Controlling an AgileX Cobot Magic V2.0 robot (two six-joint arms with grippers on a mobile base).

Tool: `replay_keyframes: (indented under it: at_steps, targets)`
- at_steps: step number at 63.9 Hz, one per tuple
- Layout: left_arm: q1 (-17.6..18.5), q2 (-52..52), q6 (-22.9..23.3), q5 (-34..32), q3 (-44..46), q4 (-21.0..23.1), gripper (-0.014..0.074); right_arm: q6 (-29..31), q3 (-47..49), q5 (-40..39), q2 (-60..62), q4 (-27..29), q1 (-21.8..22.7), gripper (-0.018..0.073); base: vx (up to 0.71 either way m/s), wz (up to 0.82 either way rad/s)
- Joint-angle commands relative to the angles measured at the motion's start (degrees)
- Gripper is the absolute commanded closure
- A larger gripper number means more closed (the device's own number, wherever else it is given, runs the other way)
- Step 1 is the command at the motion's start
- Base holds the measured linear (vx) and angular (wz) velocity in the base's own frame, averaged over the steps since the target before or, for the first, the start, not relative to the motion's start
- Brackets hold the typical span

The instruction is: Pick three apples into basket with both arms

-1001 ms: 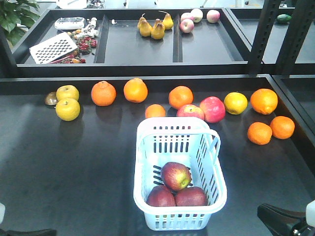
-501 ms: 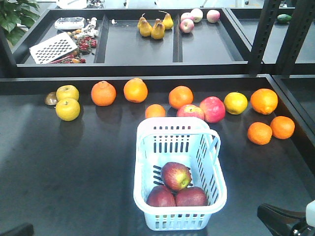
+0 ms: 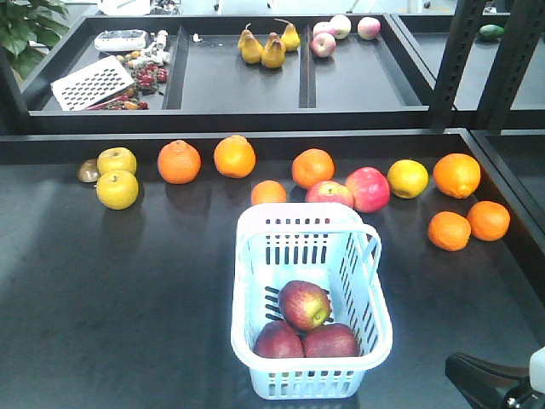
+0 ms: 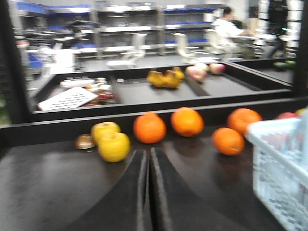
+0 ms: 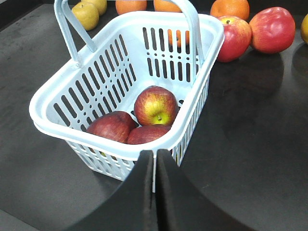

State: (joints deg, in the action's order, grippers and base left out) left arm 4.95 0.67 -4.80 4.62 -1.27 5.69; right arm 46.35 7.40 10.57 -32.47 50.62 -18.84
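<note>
- Sitting in the basket [image 3: 311, 375], all three apples [image 5: 156, 106] touch each other, one on top of the other two.
- The right gripper [image 5: 155, 166] is pressed tight together and holds nothing.
- The basket is just in front of the right gripper, with the apples a bit past its tips.
- Two brighter red apples [image 5: 255, 32] lie far ahead of it, to the right.
- The left gripper [image 4: 148, 163] is pressed tight too, with nothing in it.
- The basket is off to the right of the left gripper.
- Oranges [image 4: 149, 128] and yellow fruit [image 4: 114, 146] lie ahead of the left gripper.
</note>
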Motion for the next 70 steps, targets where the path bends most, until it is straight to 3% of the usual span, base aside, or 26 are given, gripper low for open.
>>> replay_keyframes:
  at_steps: [1,11,30,70]
  targets:
    - [-3.35,0.97,2.55,-3.62,-0.58,-0.14,0.0603,0.15,1.46,-2.16,-0.07,0.58,0.02,0.0564,0.00,0.00]
    - [-6.75,0.97,4.80,-3.68,-0.58,-0.58,0.0603,0.15,1.46,-2.16,-0.07,0.58,0.02,0.0564,0.00,0.00]
    - [-9.47,0.97,5.24,-3.62,-0.58,-0.49,0.0603,0.15,1.46,-2.16,-0.07,0.58,0.02,0.0564,0.00,0.00]
    - [-9.59,0.92,5.24,-3.62,-0.53,-0.49,0.0603,0.15,1.46,-2.16,-0.07,0.58,0.02,0.0564,0.00,0.00]
